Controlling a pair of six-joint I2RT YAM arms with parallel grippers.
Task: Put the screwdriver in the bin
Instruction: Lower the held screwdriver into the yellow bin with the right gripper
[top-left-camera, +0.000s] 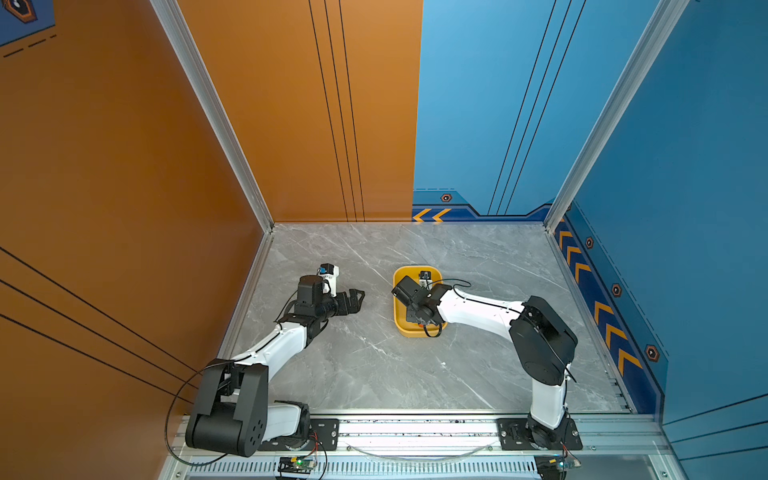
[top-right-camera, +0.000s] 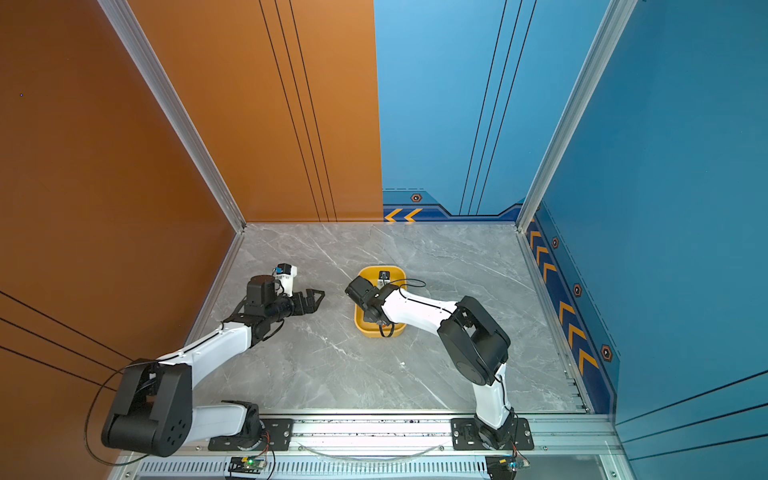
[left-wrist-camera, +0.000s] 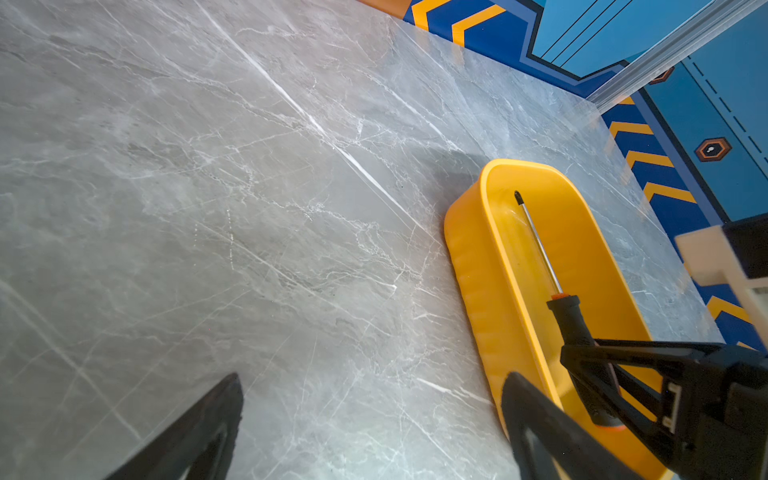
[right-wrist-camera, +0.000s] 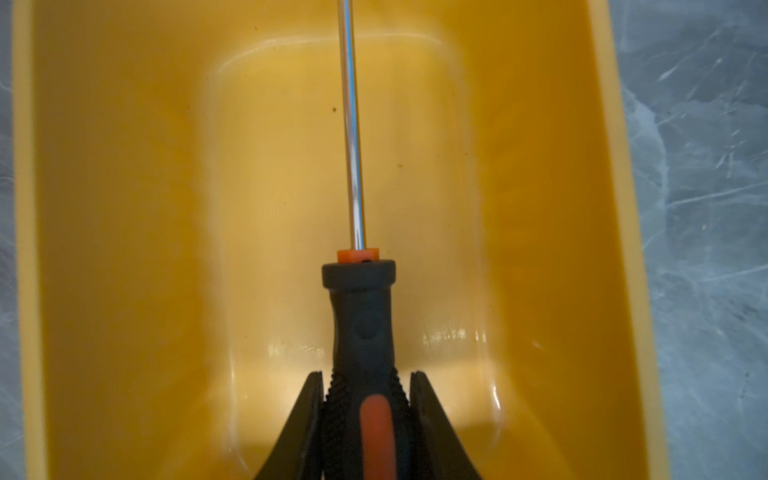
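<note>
- We see the right gripper (right-wrist-camera: 363, 376) clenched on the screwdriver (right-wrist-camera: 360, 324) handle, low inside the bin (right-wrist-camera: 124, 208).
- Its long axis follows the bin's length: tip far, handle near.
- The left gripper (top-left-camera: 358, 300) is released, well left of the bin.

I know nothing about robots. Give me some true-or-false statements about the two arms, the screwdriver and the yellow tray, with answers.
1. The bin stands on the grey table. True.
2. The left gripper is clamped on the bin. False: it is open, beside the bin, holding nothing.
3. The right gripper grips the screwdriver by its handle. True.
4. The screwdriver's tip sticks out past the bin's rim. False: the tip is inside the bin.
</note>
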